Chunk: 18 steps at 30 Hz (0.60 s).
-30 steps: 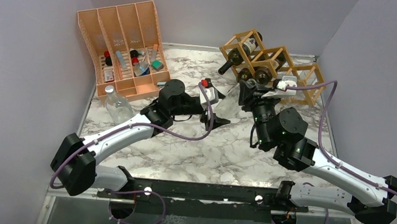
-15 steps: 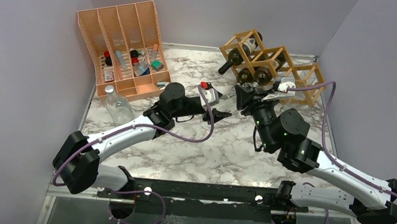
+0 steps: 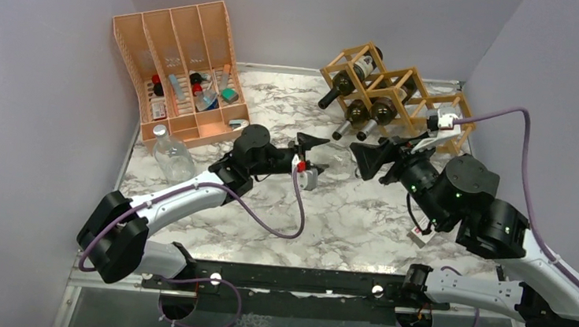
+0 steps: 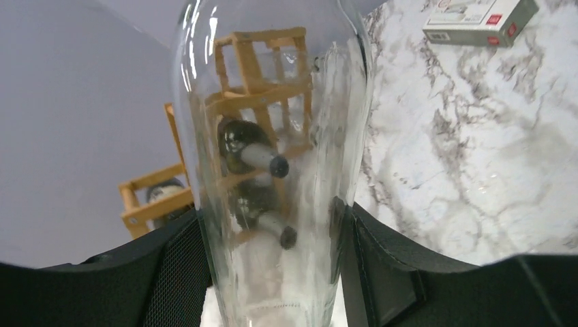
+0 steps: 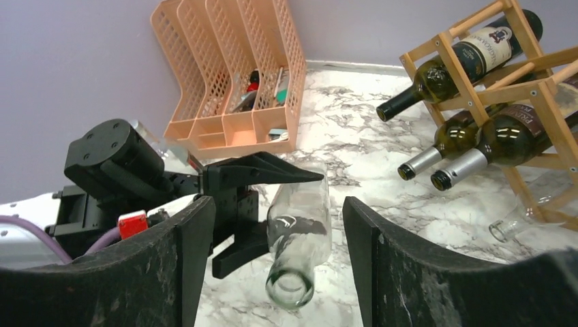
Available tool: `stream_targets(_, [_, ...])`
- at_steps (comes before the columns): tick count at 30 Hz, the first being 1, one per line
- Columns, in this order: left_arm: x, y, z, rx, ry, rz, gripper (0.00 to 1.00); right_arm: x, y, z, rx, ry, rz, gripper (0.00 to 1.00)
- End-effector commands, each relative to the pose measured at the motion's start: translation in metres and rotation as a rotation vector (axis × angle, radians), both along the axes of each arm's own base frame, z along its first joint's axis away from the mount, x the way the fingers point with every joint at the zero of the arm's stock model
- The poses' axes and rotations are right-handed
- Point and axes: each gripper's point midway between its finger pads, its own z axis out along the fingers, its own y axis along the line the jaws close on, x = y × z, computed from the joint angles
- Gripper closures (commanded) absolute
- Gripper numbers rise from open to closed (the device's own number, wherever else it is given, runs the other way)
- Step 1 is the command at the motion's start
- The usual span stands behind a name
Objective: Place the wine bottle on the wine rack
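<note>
**While the left gripper (image 3: 311,156) holds the clear bottle (image 5: 298,228), its mouth faces the right gripper (image 3: 359,160), not the rack (image 5: 439,39)**

As the right wrist view shows, the bottle is at the middle of the marble table (image 3: 329,214). Its long axis runs from the centre of that frame down toward the lower edge. The mouth is the lowest part and points at that camera, and the body goes up under the upper left finger. Whether the glass touches the table I cannot tell.

The left gripper is closed on the body of the bottle. In the left wrist view both black fingers press the glass from the two sides. The right gripper stands wide apart, with the neck in the gap between its fingers. The glass is apart from both fingers, so this gripper has hold of nothing.

The rack is in the upper right of the top view, up and to the right from the bottle. The right gripper is the nearer one to it, just below its lower edge, while the left gripper is further left at the centre.

The dark bottles (image 5: 504,133) in the rack lie with their necks toward the lower left of the right wrist view. I judge that the clear bottle needs the same direction, with its base going first toward the upper right. A grip on the neck by the right gripper looks like the natural coming move. Which cell is free I cannot tell.
</note>
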Motion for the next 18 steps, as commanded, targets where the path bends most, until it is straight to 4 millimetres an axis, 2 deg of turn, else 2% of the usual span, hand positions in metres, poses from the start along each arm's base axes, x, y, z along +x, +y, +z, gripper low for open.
stream_targets(1, [-0.011, -0.005, 0.053, -0.008, -0.456, -0.109, 1.0, -0.017, -0.008, -0.023, -0.128, 0.084, 0.071, 0.28])
stream_targets(12, [-0.007, -0.008, 0.088, 0.007, -0.761, -0.111, 1.0, -0.012, 0.019, -0.087, -0.309, 0.25, 0.077, 0.27])
stream_targets(18, [-0.009, -0.007, 0.097, 0.014, -0.851, -0.102, 1.0, -0.01, 0.04, -0.102, -0.265, 0.307, 0.083, 0.27])
